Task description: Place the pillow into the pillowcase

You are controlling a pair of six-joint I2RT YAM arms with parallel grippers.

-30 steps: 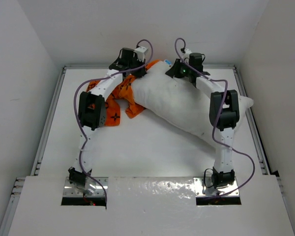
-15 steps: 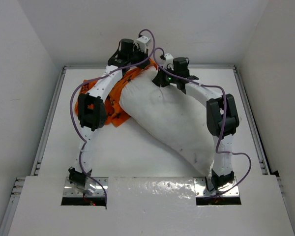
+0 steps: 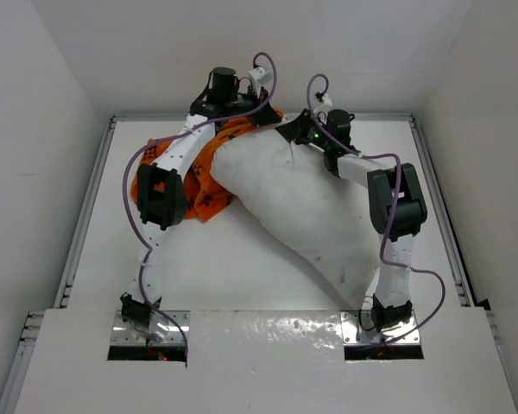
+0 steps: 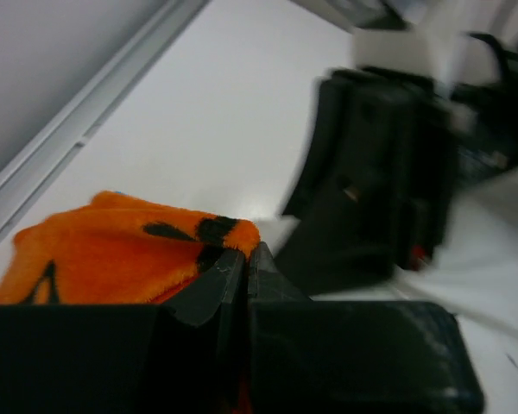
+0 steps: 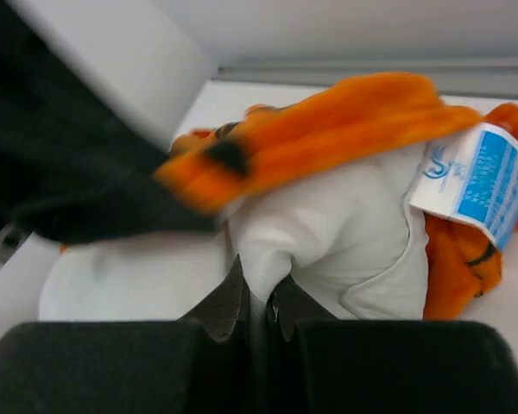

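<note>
Item 1. Pillow (image 3: 302,207): white and plump, laid diagonally on the surface (image 3: 242,267). Its far end is placed at about 12 o'clock and its near end at about 5 o'clock, beside the right arm's base. A blue-and-white tag (image 5: 479,181) is seen at the far end.

Item 2. Pillowcase (image 3: 209,200): orange with dark motifs, bunched at about 10 to 11 o'clock. Its edge is draped over the pillow's far corner.

Item 3. Left gripper (image 4: 246,259): clenched. The orange pillowcase edge appears to be pinched between its fingers, though this view is blurred.

Item 4. Right gripper (image 5: 257,297): clenched, with a fold of white pillow fabric grasped between its fingers.
</note>
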